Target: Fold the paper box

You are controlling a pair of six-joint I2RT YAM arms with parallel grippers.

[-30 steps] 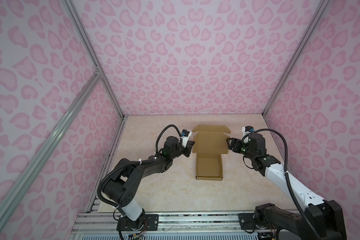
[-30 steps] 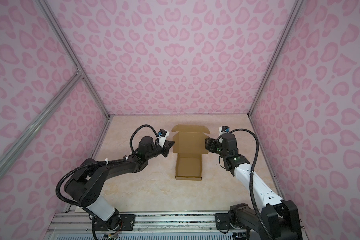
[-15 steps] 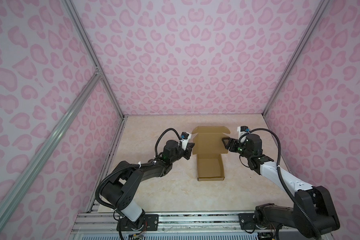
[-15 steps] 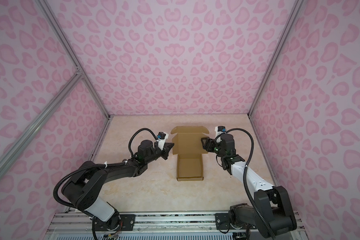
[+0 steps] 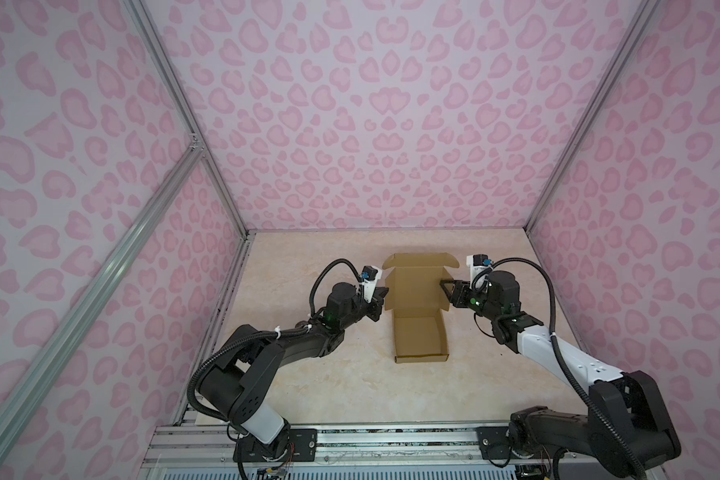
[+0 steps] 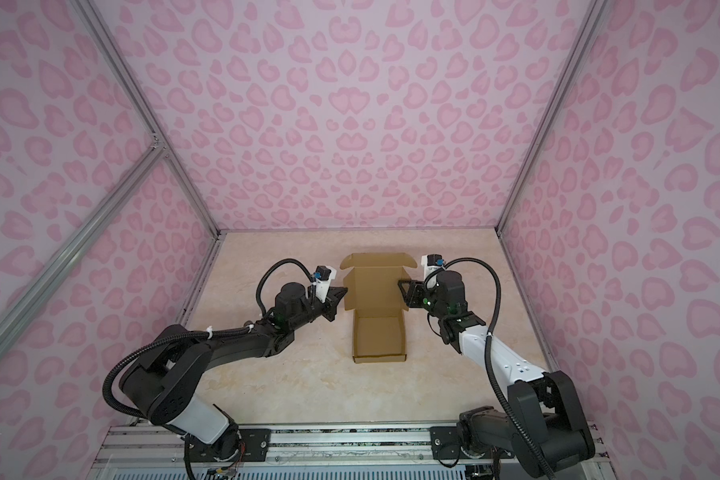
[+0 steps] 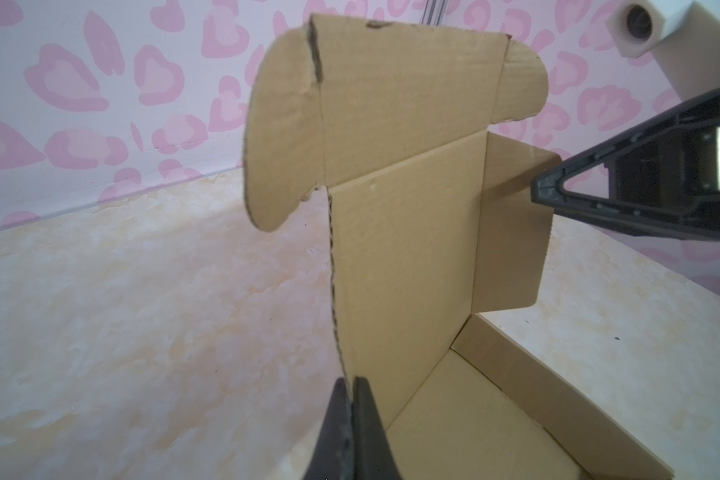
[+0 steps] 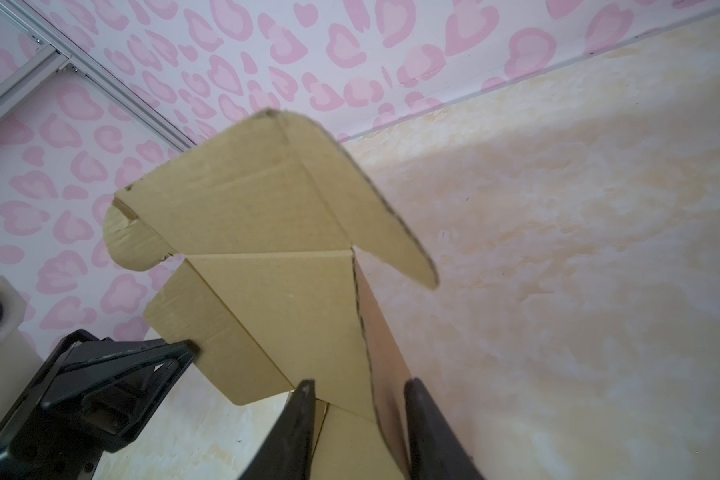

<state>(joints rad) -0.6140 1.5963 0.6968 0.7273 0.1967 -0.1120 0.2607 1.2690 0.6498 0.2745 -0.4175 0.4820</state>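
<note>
Paper box (image 5: 418,332) half formed in the middle of the bench (image 5: 329,374), with fingers at both sides of its lid.
In both top views the shallow tray part is seen lying flat on the bench, and the lid is stood upright at its far side. The left fingers (image 7: 366,415) are pressed together, seemingly on the edge of the lid's left flap. The right fingers (image 8: 298,428) are seen apart, with the right flap between them; whether they touch it cannot be told.
</note>
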